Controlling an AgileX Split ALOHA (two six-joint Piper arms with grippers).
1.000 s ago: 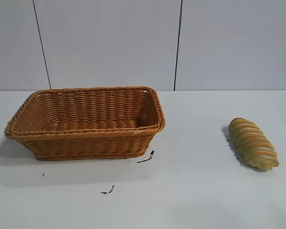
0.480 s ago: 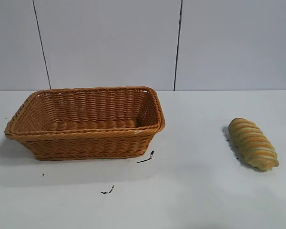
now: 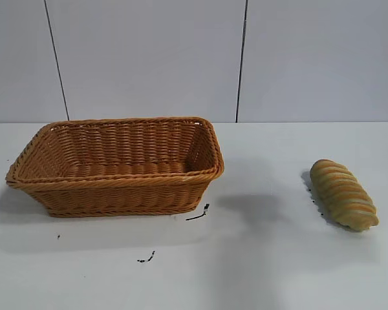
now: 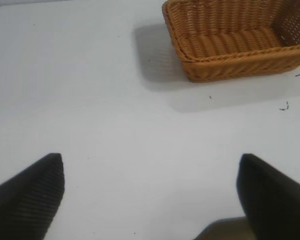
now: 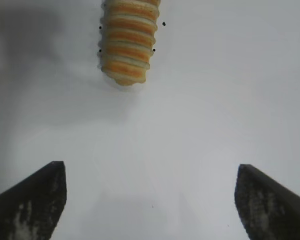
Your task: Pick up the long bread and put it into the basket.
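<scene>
Exterior frontal; wrists look down; basket (image 3: 116, 165) shared.

Bare tabletop (image 3: 271, 245) lies all around the bread (image 3: 344, 194), well apart from the basket (image 3: 116, 165), and nothing stands between it and the wide-spread right hand (image 5: 150, 200).

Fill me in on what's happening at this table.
The long bread lies on the white table, well to the right of the basket, which holds nothing. The right gripper hangs over the table with its jaws wide open and the bread just ahead of it, untouched. The left gripper, also open, hangs over bare table off the basket's other end.
</scene>
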